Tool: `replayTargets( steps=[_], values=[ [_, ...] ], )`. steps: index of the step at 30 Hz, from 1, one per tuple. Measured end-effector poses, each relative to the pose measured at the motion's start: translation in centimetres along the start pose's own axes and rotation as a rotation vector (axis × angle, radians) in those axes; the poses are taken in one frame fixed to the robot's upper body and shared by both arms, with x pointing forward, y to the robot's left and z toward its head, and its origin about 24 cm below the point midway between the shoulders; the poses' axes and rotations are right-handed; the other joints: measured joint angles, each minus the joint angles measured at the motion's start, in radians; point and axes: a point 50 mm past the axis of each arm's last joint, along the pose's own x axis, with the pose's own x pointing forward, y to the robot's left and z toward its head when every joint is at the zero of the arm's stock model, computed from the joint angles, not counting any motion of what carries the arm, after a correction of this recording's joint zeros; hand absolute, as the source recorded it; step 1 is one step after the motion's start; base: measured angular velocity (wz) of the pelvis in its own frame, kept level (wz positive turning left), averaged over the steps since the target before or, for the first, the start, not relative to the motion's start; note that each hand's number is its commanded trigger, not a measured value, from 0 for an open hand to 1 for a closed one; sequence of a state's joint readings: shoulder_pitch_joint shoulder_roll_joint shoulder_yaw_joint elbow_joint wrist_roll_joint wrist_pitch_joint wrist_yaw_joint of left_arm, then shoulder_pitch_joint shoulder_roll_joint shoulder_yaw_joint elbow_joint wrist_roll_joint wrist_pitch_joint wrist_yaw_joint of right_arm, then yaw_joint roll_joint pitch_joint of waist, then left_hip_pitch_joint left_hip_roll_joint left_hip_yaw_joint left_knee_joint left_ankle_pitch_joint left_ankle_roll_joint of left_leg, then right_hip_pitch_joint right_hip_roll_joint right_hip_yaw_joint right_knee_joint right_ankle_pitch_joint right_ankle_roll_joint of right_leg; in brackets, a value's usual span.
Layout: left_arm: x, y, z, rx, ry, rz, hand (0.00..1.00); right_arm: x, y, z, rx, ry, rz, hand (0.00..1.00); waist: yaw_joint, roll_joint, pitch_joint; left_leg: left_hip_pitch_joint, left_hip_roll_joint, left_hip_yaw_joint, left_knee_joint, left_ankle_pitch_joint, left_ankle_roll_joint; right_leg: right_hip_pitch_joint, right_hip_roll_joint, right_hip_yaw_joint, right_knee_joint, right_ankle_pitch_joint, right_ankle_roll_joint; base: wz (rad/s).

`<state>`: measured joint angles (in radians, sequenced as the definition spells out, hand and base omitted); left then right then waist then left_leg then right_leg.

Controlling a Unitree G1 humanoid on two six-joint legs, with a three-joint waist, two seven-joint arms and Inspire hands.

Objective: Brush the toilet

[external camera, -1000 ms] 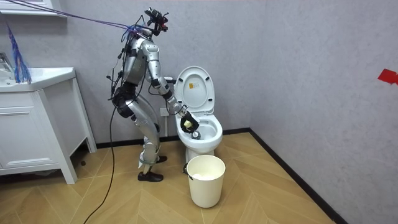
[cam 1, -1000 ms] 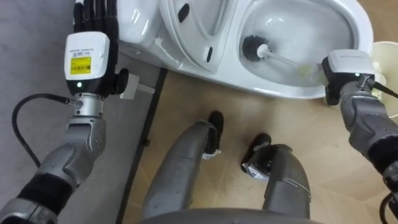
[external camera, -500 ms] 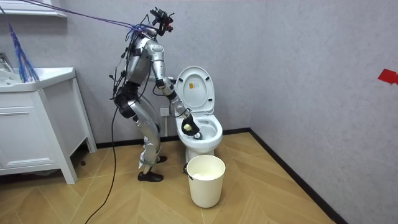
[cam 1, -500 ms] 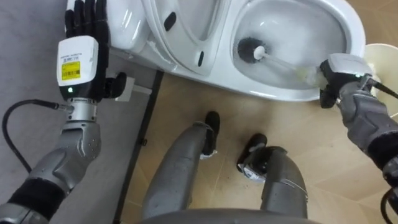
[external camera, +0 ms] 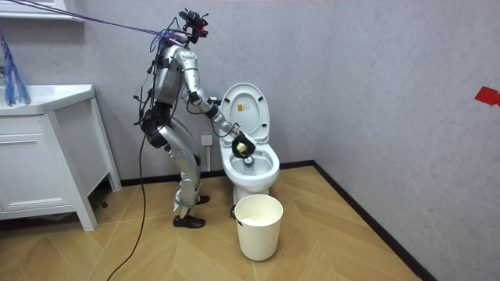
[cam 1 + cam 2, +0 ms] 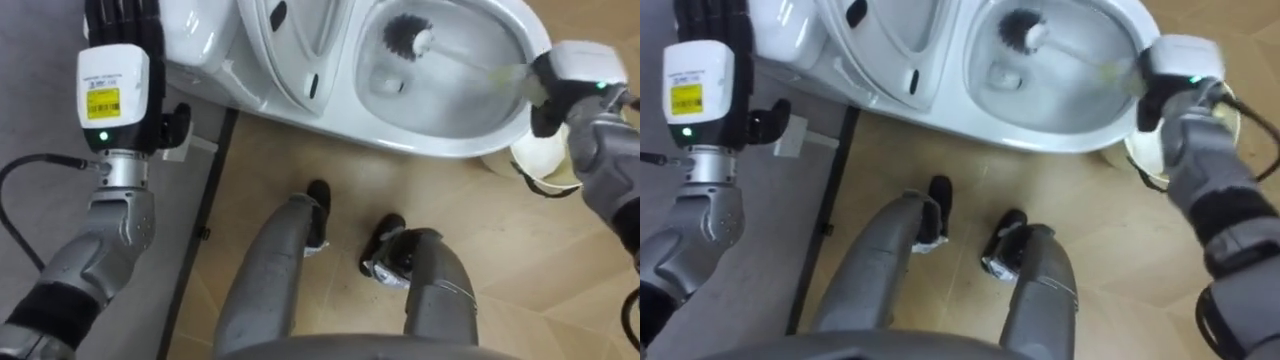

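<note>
The robot stood on the wooden floor [image 6: 280,145] facing the toilet [image 6: 440,140]. Its left hand [image 6: 118,75] was raised beside the tank [image 6: 195,35], fingers straight, holding nothing. Its right hand [image 6: 575,85], at the bowl's rim above the white bin [image 5: 258,230], gripped the toilet brush [image 6: 408,36], whose dark head sat deep inside the bowl.

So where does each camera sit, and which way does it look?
Left eye view: on the robot's head, looking down into the toilet; left hand, right hand gripping the toilet brush, legs.
Right eye view: beside it, same downward look.
Room view: across the room, facing the whole robot at the toilet.
All share the toilet.
</note>
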<state>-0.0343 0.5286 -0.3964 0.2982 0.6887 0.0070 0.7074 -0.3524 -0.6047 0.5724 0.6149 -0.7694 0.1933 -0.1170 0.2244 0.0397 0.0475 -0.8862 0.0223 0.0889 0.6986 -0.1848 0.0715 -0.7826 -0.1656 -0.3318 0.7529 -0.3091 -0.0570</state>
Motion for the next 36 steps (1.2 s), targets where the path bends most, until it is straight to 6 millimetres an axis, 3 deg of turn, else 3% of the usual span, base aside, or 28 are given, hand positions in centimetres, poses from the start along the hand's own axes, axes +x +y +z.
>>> replayTargets(
  steps=[1, 3, 10, 12, 18, 26, 28, 36],
  values=[
    [-0.5, -0.5, 0.1, -0.005, 0.000, -0.026, 0.00, -0.4, 0.9, 0.1, -0.024, 0.026, 0.038, 1.00, 0.002, 0.017, -0.0059, 0.005, -0.003, 0.000, -0.012, 0.003, 0.001, 0.005, -0.001, -0.001, -0.012, 0.006, 0.001, -0.05],
    [-1.0, -0.7, 0.0, -0.015, 0.013, -0.046, 0.00, -0.9, 1.6, 0.5, -0.020, 0.034, 0.081, 1.00, 0.001, 0.031, -0.0088, 0.008, -0.004, 0.004, -0.018, 0.007, 0.006, 0.004, -0.001, 0.004, -0.014, 0.009, 0.003, -0.06],
    [-2.0, -0.7, -0.9, -0.050, 0.088, -0.047, 0.00, -2.6, 1.0, 2.7, -0.012, -0.004, 0.111, 1.00, -0.014, 0.028, -0.0146, 0.031, 0.022, 0.008, -0.049, 0.014, -0.015, 0.035, 0.040, -0.001, -0.074, 0.031, -0.026, -0.06],
    [-2.7, -0.8, -1.4, -0.049, 0.112, -0.055, 0.00, -3.2, 1.5, 2.9, -0.019, -0.014, 0.131, 1.00, -0.027, 0.017, -0.0193, 0.050, 0.020, 0.007, -0.064, 0.014, -0.021, 0.051, 0.041, -0.002, -0.084, 0.028, -0.029, 0.04],
    [-3.9, -1.5, -2.4, -0.033, 0.160, -0.099, 0.00, -5.0, 3.4, 3.4, -0.048, -0.037, 0.197, 1.00, -0.042, -0.020, -0.0195, 0.148, 0.020, 0.006, -0.097, 0.007, -0.039, 0.153, 0.057, -0.002, -0.135, 0.023, -0.030, 0.02],
    [-5.7, -3.2, -3.2, -0.044, 0.218, -0.204, 0.00, -6.2, 6.0, 3.3, 0.000, -0.069, 0.335, 1.00, -0.052, -0.062, -0.0208, 0.346, 0.017, 0.005, -0.170, -0.013, -0.046, 0.357, 0.074, -0.003, -0.226, 0.019, -0.011, 0.00],
    [-6.7, -3.6, -3.6, -0.045, 0.239, -0.248, 0.00, -6.9, 7.4, 3.1, 0.008, -0.071, 0.391, 1.00, -0.051, -0.073, -0.0290, 0.414, 0.015, 0.008, -0.208, -0.013, -0.047, 0.425, 0.080, 0.000, -0.269, 0.025, -0.005, -0.04],
    [-10.4, -4.1, -3.9, -0.078, 0.333, -0.321, 0.00, -10.6, 12.0, 1.8, 0.190, -0.020, 0.544, 1.00, -0.070, -0.097, -0.0425, 0.629, -0.014, 0.002, -0.313, -0.014, -0.052, 0.652, 0.081, -0.019, -0.395, 0.019, 0.019, 0.09]
  ],
)
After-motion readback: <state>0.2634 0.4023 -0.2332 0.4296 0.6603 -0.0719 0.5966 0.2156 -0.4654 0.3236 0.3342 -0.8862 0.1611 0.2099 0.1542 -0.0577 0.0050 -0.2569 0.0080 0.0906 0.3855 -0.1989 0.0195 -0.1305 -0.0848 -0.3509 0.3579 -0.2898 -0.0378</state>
